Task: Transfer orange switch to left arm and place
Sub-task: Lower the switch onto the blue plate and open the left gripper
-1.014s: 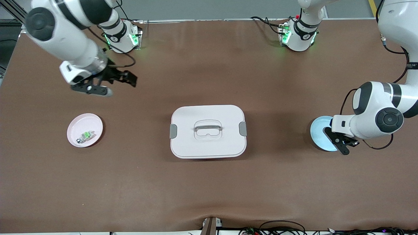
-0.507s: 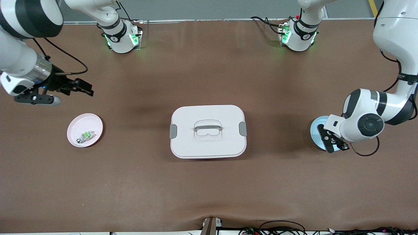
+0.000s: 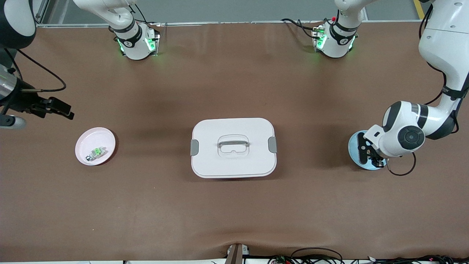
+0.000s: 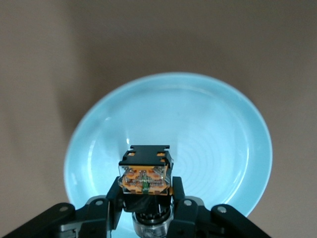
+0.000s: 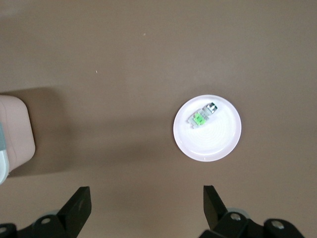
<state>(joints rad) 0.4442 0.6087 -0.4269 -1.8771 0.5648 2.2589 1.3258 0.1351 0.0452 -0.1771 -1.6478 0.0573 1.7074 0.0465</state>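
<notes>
Left gripper is clamped on the orange switch, a black block with an orange face, pinched between both fingers low in the left wrist view, over the blue plate. In the front view that gripper sits at the right edge, mid-height, over the same blue plate. Right gripper hangs at the left edge of the front view, its fingers spread wide and holding nothing; its fingertips frame bare tabletop. At frame centre stands the white box. Lower left of centre lies the pink plate carrying a small green-topped part.
</notes>
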